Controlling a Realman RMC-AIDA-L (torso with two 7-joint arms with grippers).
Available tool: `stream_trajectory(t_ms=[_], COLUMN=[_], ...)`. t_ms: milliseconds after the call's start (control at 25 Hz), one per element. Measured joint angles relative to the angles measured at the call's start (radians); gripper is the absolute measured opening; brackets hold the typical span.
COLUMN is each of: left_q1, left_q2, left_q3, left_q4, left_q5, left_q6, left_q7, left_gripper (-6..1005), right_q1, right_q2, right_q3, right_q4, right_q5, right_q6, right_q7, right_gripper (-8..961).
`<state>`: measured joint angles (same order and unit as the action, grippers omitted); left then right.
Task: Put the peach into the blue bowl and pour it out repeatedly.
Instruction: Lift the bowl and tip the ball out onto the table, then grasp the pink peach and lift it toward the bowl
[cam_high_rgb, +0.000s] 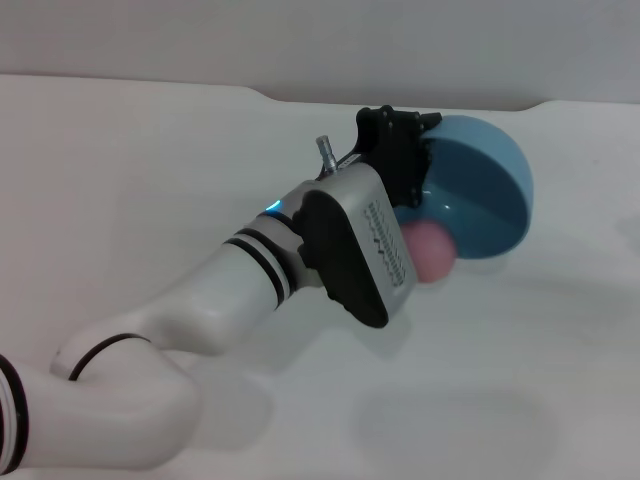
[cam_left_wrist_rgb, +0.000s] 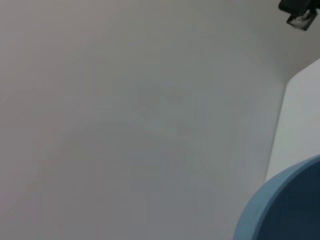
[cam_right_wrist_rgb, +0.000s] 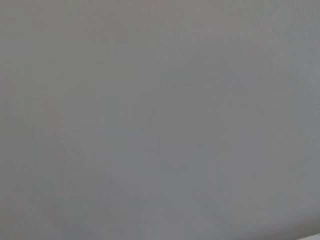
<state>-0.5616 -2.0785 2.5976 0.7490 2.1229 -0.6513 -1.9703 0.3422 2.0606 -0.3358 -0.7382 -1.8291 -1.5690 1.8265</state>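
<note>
In the head view my left gripper (cam_high_rgb: 408, 160) holds the blue bowl (cam_high_rgb: 485, 185) by its rim, tipped steeply on its side above the white table (cam_high_rgb: 140, 170). The bowl's mouth faces down and towards me. The pink peach (cam_high_rgb: 433, 252) sits at the lower lip of the bowl, close to the table, partly hidden behind my left wrist. Whether it touches the table I cannot tell. A curved piece of the blue bowl (cam_left_wrist_rgb: 290, 210) also shows in the left wrist view. The right gripper is out of sight.
The table's far edge (cam_high_rgb: 250, 95) meets a grey wall behind the bowl. My left forearm (cam_high_rgb: 200, 310) stretches across the near left of the table. The right wrist view shows only a plain grey surface.
</note>
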Motion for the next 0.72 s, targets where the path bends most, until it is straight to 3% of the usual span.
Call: stream_trajectory(t_ms=[200,440,600,720], left_q1=[-0.003,-0.013,-0.019,-0.011], left_q2=[0.0,0.0,0.002,0.008], left_q3=[0.012,-0.012,-0.105,-0.228], left_q4=[-0.005,0.023,0.064,0.104], left_q5=[-0.043,-0.171,-0.249,-0.257], left_q6=[-0.017,0.006,0.089,0.242], left_q7=[0.113,0.051,-0.04,-0.098], left_gripper=[0,-1,-1,-1], right_q1=[-0.004,-0.006,-0.003,0.006], right_q2=[0.001,0.001,0.001,0.003], right_q3=[0.002,0.001,-0.001,-0.03], right_q4=[0.014,0.018,0.029,0.041], right_q5=[0.013,0.013,0.013,0.011], right_q6=[0.0,0.0,0.001,-0.002], right_q7=[-0.001,-0.002,-0.028,-0.137], right_gripper=[360,360,361,361])
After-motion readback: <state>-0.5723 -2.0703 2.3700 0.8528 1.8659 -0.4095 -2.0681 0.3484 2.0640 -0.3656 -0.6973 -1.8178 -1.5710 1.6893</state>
